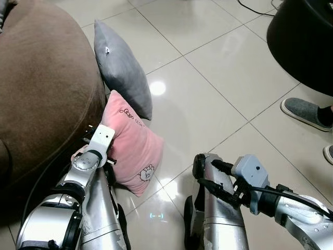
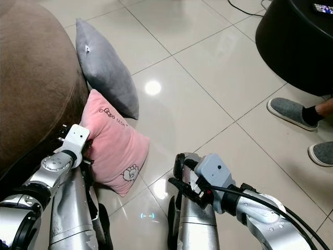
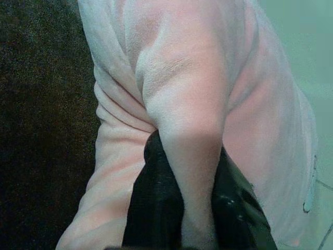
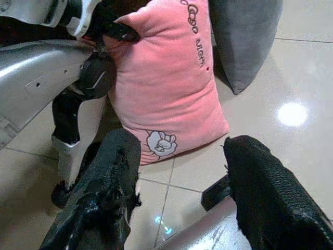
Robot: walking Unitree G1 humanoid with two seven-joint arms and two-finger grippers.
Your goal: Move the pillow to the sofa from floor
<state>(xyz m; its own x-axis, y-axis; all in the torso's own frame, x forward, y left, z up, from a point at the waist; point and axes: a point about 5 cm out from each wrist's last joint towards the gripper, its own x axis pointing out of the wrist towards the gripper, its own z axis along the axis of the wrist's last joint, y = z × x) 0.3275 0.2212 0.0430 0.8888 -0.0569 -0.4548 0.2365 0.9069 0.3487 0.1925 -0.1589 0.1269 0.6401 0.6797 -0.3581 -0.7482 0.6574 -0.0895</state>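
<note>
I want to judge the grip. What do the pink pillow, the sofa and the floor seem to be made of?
Pink pillow: soft plush fabric, matte and fuzzy, bunching into a fold between the left gripper fingers.
Sofa: brown, suede-like matte cloth, probably.
Floor: glossy tiles, likely ceramic, with grout lines and a lamp reflection.

I see a soft pink square plush pillow (image 1: 132, 151), printed with dark script lettering near one corner and a small white bunny outlined in dark lines near the opposite corner. Beside it is a plain grey fabric pillow (image 1: 122, 67) with a tiny white tag. The rounded velvety sofa (image 1: 41, 88) is brown. The glossy tiled floor (image 1: 208, 94) is pale cream with thin dark grout lines. My left hand (image 3: 197, 208) has black fingers against the pink plush; my right hand (image 4: 177, 192) has black textured fingers too. My arms are silver. A person's slippers (image 1: 307, 112) are grey.
</note>
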